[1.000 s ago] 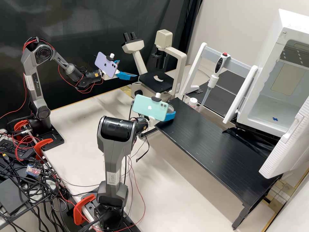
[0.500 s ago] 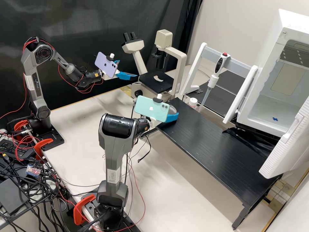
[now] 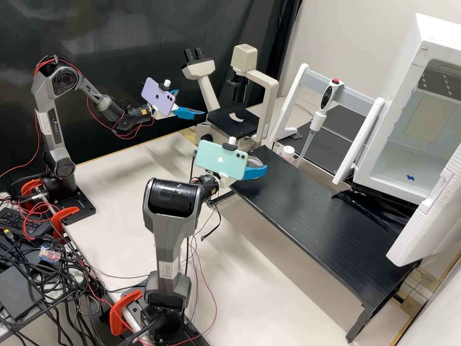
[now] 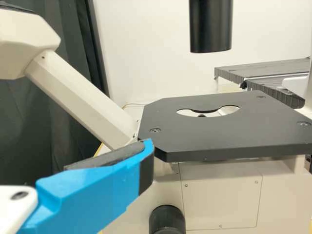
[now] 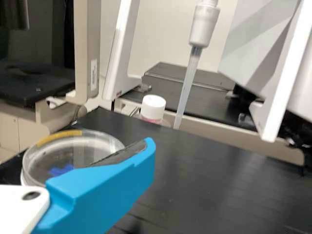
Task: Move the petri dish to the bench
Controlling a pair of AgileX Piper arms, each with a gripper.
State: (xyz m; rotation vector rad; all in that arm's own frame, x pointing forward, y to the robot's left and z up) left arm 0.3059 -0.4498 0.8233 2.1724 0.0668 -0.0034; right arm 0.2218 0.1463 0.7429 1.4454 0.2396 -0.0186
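Stretches below and beyond the right gripper's (image 3: pixel 261 168) jaws as a black shelf (image 3: pixel 326 230), set on a pale bench (image 3: pixel 259 278). Bears, on that bench well behind the jaws, both arm bases (image 3: pixel 77 206).

At upper left, the dark grey left arm (image 3: pixel 56 132) has a round black shoulder joint, red wires (image 3: pixel 91 111) and a lilac phone (image 3: pixel 158 96). The lower-centre right arm (image 3: pixel 165 242) has a glossy black barrel (image 3: pixel 173 194), a white label (image 3: pixel 168 270) and a mint phone (image 3: pixel 216 163). The left gripper (image 3: pixel 191 103) and right gripper (image 3: pixel 261 163) are white with blue, dark-lined fingers.
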